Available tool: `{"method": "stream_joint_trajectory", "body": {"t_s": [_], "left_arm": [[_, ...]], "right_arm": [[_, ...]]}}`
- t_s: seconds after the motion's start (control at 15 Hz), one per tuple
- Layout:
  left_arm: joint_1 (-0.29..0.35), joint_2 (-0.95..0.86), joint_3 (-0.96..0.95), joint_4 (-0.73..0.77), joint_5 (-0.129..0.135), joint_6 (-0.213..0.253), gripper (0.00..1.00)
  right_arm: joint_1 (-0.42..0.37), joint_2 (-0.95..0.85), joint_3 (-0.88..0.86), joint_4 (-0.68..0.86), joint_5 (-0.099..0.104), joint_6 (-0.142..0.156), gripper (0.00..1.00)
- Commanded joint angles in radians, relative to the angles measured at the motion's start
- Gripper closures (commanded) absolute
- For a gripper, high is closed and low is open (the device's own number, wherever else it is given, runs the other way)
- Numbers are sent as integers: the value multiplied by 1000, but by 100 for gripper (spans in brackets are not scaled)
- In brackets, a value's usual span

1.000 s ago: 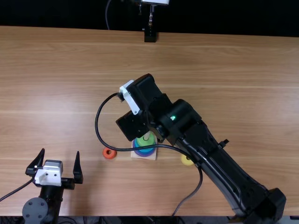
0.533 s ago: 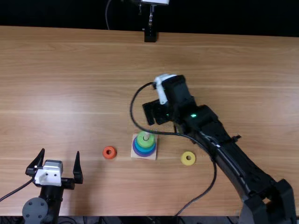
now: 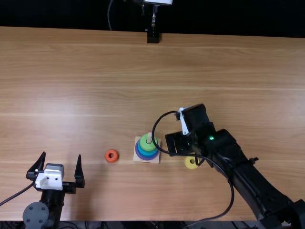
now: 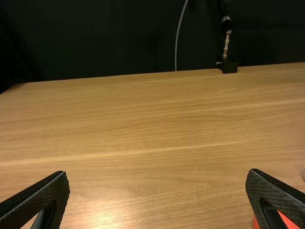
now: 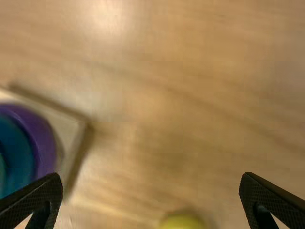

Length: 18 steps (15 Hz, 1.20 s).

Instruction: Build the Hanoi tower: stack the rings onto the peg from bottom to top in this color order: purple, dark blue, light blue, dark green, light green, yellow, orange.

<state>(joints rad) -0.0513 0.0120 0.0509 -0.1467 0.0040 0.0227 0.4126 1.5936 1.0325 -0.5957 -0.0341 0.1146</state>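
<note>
In the top view, the wooden peg [image 3: 149, 138] is seen standing upright, its long axis vertical and its tip pointed up from a square base [image 3: 138, 159]. Purple [image 3: 138, 153], blue and light green rings [image 3: 145, 145] are stacked around it. The orange ring [image 3: 107, 156] is laid flat to one side, the yellow ring [image 3: 189, 163] to the other, partly covered by the right gripper [image 3: 189, 140]. Both it and the left gripper [image 3: 62, 154] are released, fingers spread wide.

On the light brown wooden table [image 3: 71, 95] lie an orange ring [image 3: 108, 156], a square base [image 3: 155, 161] and a yellow ring [image 3: 189, 165].
</note>
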Motion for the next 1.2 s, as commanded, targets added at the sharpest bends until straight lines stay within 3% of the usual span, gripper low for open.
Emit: {"method": "stream_joint_trajectory", "body": {"t_s": [0.0,0.53,1.13], "left_arm": [[4,-12,-51,-19,3,7,0],[4,-12,-51,-19,3,7,0],[4,-12,-51,-19,3,7,0]], "right_arm": [[8,-43,-54,-7,1,9,0],[6,-87,-190,9,3,9,0],[6,-87,-215,9,1,9,0]]}}
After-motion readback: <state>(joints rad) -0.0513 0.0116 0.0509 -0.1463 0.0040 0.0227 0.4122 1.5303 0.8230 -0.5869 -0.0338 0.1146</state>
